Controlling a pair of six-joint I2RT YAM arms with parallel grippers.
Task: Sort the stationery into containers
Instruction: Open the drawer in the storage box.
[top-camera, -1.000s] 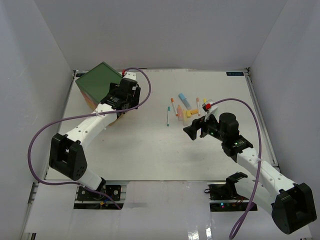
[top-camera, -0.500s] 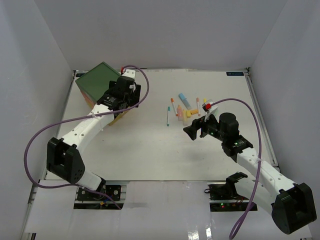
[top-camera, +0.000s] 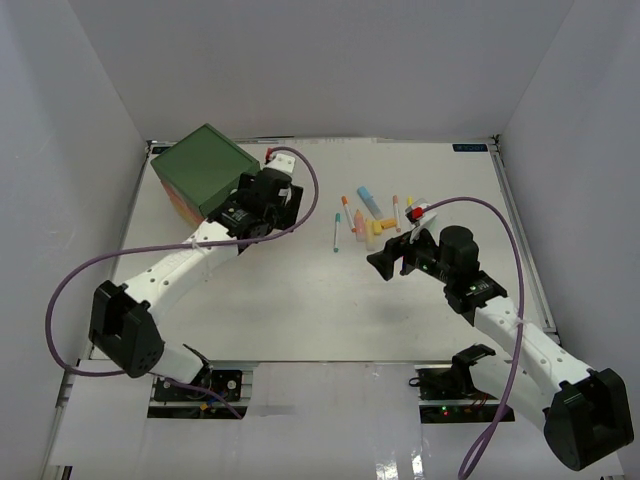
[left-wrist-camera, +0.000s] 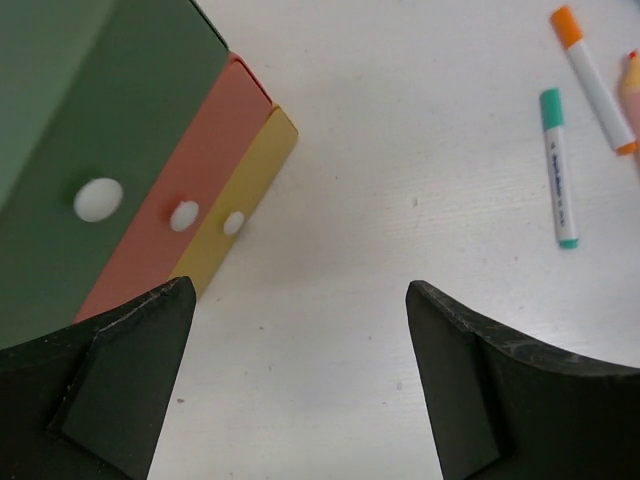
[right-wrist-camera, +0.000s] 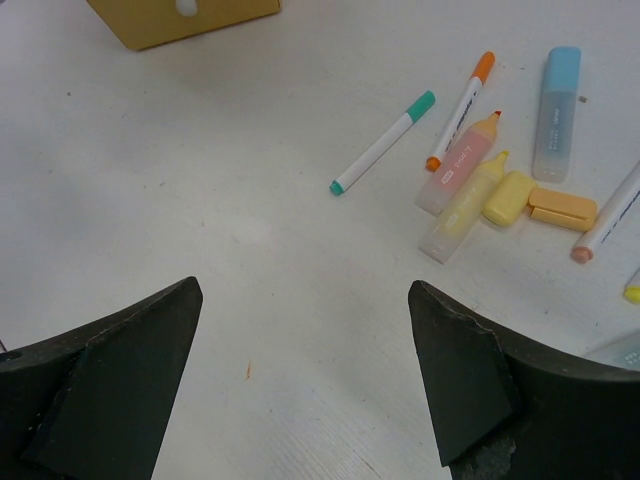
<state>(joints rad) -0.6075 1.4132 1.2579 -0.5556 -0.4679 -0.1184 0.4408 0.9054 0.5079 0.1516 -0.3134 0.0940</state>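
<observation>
The chest (top-camera: 205, 172) stands at the back left, dark green on top. In the left wrist view its green drawer (left-wrist-camera: 60, 150), orange-red drawer (left-wrist-camera: 190, 170) and yellow drawer (left-wrist-camera: 245, 185) each show a white knob. The stationery (top-camera: 372, 216) lies loose at mid-table: a mint pen (right-wrist-camera: 385, 142), an orange-tipped pen (right-wrist-camera: 460, 95), a pink marker (right-wrist-camera: 458, 165), a yellow marker (right-wrist-camera: 465, 205) and a blue marker (right-wrist-camera: 558, 115). My left gripper (top-camera: 278, 200) is open and empty just right of the chest (left-wrist-camera: 300, 290). My right gripper (top-camera: 386, 262) is open and empty, near side of the pens (right-wrist-camera: 305, 290).
White walls enclose the white table (top-camera: 300, 290) on three sides. A yellow cap (right-wrist-camera: 510, 197) and an orange cap (right-wrist-camera: 562, 208) lie beside the markers, with a pink-tipped pen (right-wrist-camera: 610, 215) at the right. Purple cables loop off both arms.
My left arm has swung right, away from the chest's front toward mid-table. The right arm and the stationery have not moved.
</observation>
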